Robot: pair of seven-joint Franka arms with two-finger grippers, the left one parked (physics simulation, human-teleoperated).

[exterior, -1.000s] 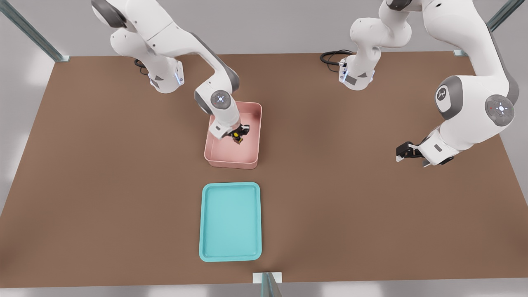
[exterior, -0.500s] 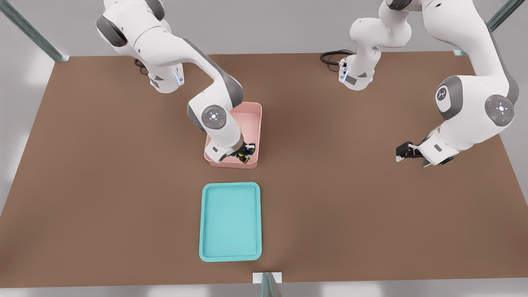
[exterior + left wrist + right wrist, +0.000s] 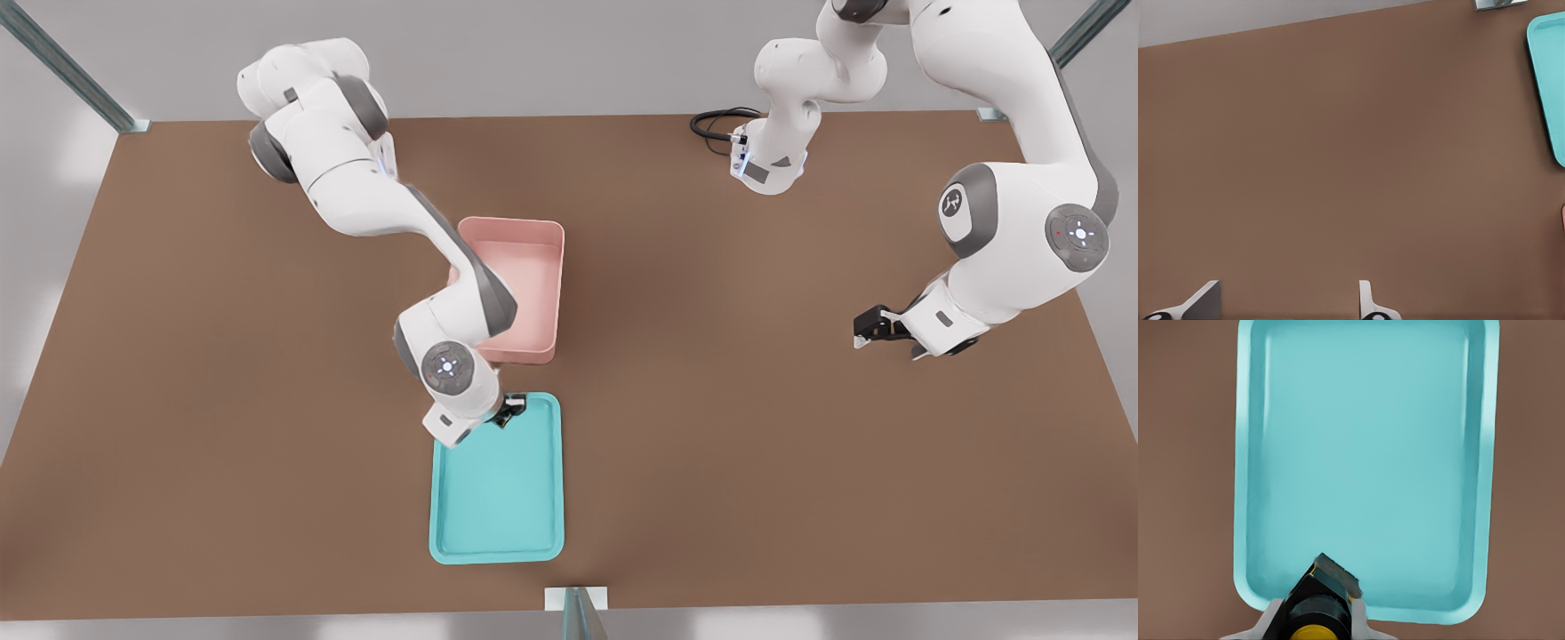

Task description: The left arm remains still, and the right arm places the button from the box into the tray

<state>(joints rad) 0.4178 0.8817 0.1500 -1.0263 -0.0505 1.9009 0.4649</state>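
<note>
My working gripper [image 3: 507, 413] hangs over the far edge of the turquoise tray [image 3: 498, 524], shut on the button [image 3: 505, 420]. In the right wrist view the button [image 3: 1313, 621] shows its black body and yellow cap between the fingers [image 3: 1337, 575], with the tray [image 3: 1365, 453] spread out beneath. The pink box [image 3: 524, 284] stands just beyond the tray, and my forearm crosses its corner on the front view's left. The box floor that shows holds nothing.
The brown table [image 3: 711, 444] stretches wide on both sides of the tray and box. The parked arm's gripper [image 3: 880, 327] hovers at the front view's right. A black cable [image 3: 716, 120] lies at the table's far edge.
My gripper has carried the button up out of the pink box and toward the camera, to the tray's far edge. The box now shows a bare floor.
</note>
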